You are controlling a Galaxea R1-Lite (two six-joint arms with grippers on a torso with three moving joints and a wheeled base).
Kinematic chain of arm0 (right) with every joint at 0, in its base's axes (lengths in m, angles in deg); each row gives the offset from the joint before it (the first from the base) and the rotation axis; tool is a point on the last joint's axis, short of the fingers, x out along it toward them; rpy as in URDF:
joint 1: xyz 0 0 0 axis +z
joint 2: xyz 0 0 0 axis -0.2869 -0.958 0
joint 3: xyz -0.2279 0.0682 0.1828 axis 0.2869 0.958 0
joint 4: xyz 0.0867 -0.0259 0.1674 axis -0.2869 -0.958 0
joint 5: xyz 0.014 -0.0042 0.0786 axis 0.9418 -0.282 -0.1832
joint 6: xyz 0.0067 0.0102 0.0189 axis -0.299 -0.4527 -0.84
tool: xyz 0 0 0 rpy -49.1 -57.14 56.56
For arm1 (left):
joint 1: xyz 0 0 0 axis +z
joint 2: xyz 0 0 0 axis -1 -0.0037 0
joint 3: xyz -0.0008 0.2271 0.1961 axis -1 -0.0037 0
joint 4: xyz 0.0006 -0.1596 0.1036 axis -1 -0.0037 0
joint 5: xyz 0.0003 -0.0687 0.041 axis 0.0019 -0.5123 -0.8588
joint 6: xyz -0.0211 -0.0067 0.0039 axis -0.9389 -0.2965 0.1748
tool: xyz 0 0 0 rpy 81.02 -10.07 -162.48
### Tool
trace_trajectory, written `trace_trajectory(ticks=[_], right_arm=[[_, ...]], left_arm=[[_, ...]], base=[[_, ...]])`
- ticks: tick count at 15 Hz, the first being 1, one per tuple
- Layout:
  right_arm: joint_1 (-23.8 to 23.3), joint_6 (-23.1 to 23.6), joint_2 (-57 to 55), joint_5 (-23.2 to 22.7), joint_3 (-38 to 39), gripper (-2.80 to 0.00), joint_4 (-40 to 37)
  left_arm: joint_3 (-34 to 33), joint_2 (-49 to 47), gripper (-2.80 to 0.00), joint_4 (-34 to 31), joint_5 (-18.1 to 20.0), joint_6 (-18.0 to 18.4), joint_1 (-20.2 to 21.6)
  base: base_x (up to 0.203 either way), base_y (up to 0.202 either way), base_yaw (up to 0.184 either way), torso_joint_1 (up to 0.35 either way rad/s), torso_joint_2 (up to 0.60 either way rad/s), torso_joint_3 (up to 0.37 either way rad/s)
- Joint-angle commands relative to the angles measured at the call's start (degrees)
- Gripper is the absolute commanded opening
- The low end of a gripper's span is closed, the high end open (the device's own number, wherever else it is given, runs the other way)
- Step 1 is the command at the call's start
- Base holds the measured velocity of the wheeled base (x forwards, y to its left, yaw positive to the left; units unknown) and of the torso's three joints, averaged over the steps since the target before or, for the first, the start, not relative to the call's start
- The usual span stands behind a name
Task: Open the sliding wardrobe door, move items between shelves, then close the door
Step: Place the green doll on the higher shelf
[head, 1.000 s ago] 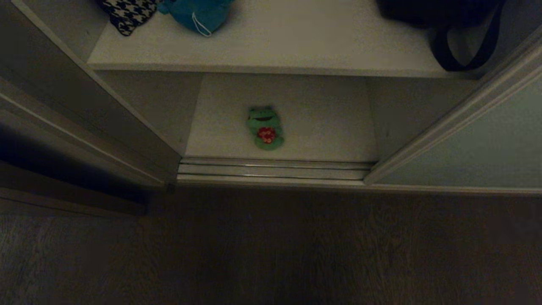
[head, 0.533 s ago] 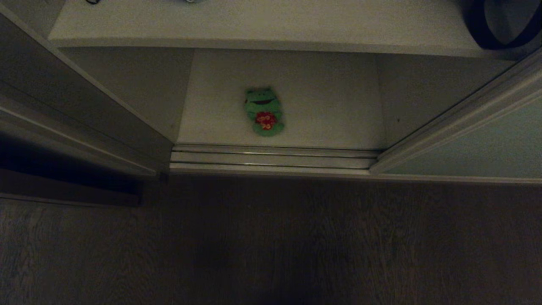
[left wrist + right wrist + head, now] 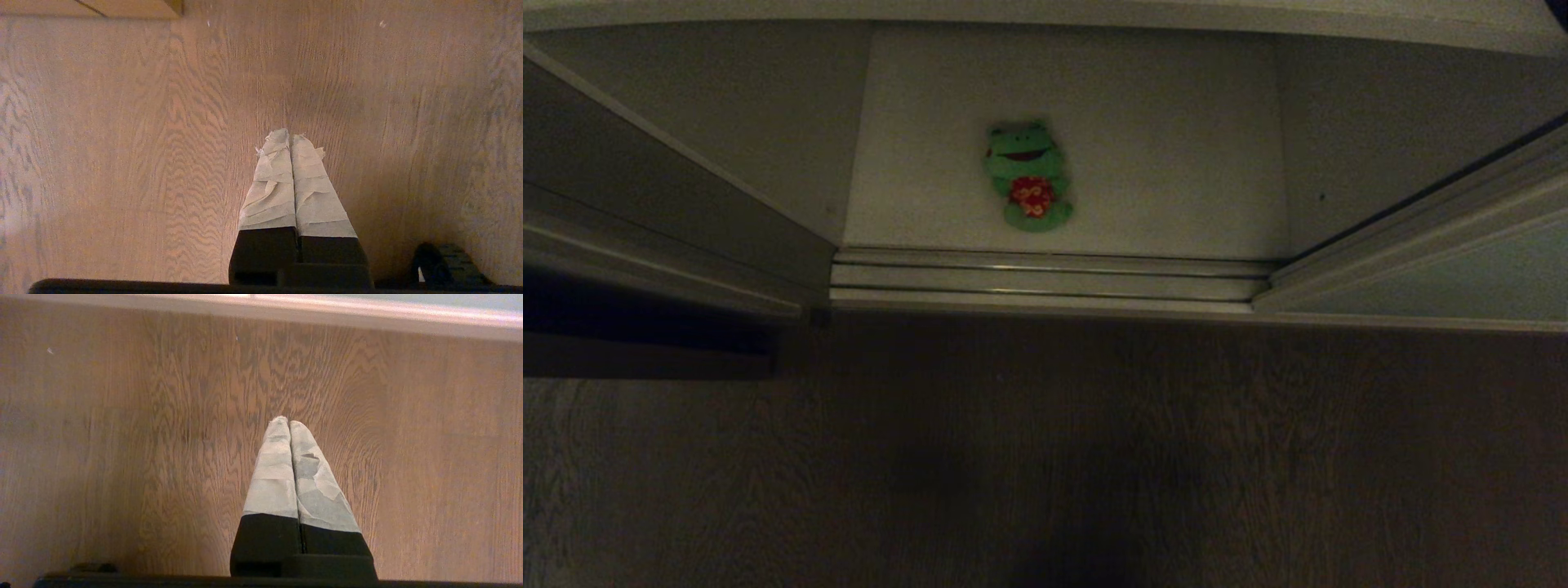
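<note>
Left gripper: tape-wrapped fingers pressed together, nothing between them, pointing down over bare wood-grain floor. A pale board edge showed at the 11 o'clock corner of the left wrist view; what it belonged to could not be told.

Right gripper: fingers likewise together and empty, hanging over the same floor. Along 12 o'clock of the right wrist view ran a pale strip of frame with a sliver of grey-green panel behind it.

Neither arm appeared in the head view.

Head view, working outward: dark floor filled the lower half. At mid-frame lay the ribbed metal door track, running from 9 to 3 o'clock. Just beyond it, the lower shelf, white and matte. The green plush toy lay flat on this shelf, face up, head toward 12 o'clock, red flowered shorts toward 6, slightly to the 9 o'clock side of the shelf's middle and near the track without touching it.

The sliding wardrobe door stood at 3 o'clock, slid aside, compartment open. The upper shelf showed only as a front edge along 12 o'clock. The teal-blue toy was out of view.
</note>
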State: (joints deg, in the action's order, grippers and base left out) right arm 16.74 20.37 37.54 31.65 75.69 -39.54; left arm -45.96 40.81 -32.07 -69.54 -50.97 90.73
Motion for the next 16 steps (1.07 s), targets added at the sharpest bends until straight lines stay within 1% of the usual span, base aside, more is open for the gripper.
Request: trace_trajectory(ticks=[1, 3, 6, 8, 10, 11, 13, 16], right_arm=[[0.01, 0.00, 0.18, 0.00, 0.01, -2.80, 0.02], [0.01, -0.07, 0.18, 0.08, 0.01, -2.80, 0.02], [0.01, 0.00, 0.18, 0.00, 0.01, -2.80, 0.02], [0.01, 0.00, 0.18, 0.00, 0.01, -2.80, 0.02], [0.01, 0.00, 0.18, 0.00, 0.10, -2.80, 0.02], [0.01, 0.00, 0.18, 0.00, 0.01, -2.80, 0.02], [0.01, 0.00, 0.18, 0.00, 0.08, -2.80, 0.02], [0.01, 0.00, 0.18, 0.00, 0.01, -2.80, 0.02]], left_arm=[[0.00, -0.09, -2.80, -0.10, 0.02, 0.02, 0.03], [-0.09, -0.09, -2.80, -0.01, 0.02, -0.25, 0.03], [-0.09, -0.09, -2.80, -0.02, 0.02, 0.81, 0.03], [0.13, -0.09, -2.80, -0.31, 0.16, 0.46, 0.03], [3.84, -1.26, -2.80, -0.66, 0.72, 0.47, 0.03], [5.94, -3.92, -2.80, -0.84, 1.38, 0.40, 0.03], [11.19, -15.10, -2.80, -0.67, 3.24, -0.57, -0.01], [19.45, -36.09, -2.80, 0.28, 7.22, -5.55, -0.10]], base=[[0.000, 0.000, 0.000, 0.000, 0.00, -0.204], [0.000, 0.000, 0.000, 0.000, 0.00, -0.114], [0.000, 0.000, 0.000, 0.004, 0.00, -0.028], [0.000, 0.000, 0.000, 0.000, 0.00, 0.000], [0.000, 0.000, 0.000, 0.000, 0.00, 0.000], [0.000, 0.000, 0.000, 0.000, 0.00, 0.000], [0.000, 0.000, 0.000, 0.000, 0.00, 0.000], [0.000, 0.000, 0.000, 0.000, 0.00, 0.000]])
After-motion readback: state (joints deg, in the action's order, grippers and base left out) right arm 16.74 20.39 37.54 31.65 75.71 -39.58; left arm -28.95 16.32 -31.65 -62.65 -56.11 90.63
